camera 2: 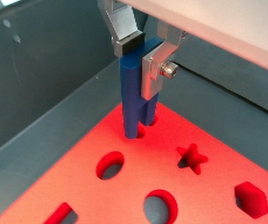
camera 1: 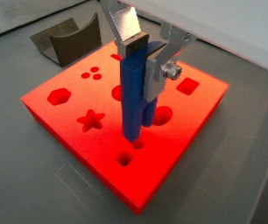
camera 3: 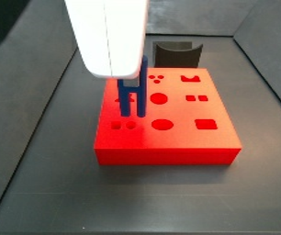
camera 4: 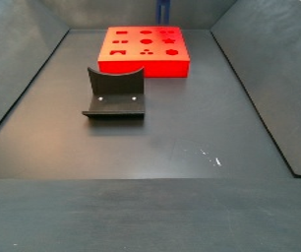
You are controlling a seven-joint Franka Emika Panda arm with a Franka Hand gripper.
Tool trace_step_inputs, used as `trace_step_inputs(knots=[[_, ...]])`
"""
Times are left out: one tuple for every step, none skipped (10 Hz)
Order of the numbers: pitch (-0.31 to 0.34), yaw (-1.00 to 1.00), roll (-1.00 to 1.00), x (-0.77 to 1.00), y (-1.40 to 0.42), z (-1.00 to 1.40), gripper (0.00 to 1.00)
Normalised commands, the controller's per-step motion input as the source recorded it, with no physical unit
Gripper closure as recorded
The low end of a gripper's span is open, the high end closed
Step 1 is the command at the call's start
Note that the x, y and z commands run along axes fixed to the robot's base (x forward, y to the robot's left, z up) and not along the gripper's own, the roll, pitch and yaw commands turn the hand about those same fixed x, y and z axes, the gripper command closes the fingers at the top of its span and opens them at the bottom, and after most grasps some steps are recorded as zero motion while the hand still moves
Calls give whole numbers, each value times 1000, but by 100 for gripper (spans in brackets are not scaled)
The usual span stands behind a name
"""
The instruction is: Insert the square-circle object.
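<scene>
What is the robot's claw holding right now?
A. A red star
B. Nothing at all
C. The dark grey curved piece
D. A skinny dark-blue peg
D. In both wrist views the gripper stands above the red block, its silver fingers shut on the upright square-circle object, a slim dark-blue peg whose lower end is a little above the block's top face. The dark grey curved piece sits apart on the floor.
</scene>
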Motion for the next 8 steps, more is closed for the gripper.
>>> trace_step_inputs(knots=[[-34,0,-87,-123,109,-286,100],[-23,0,-66,-203,0,-60,100],[-24,71,0,-169,0,-69,100],[-43,91,0,-226,-20,-66,100],[-66,134,-29,-71,-51,-126,100],[-60,226,-44,14,-17,-274,100],[-66,371,-120,26,-137,-109,100],[-67,309,-131,97,-100,-37,100]])
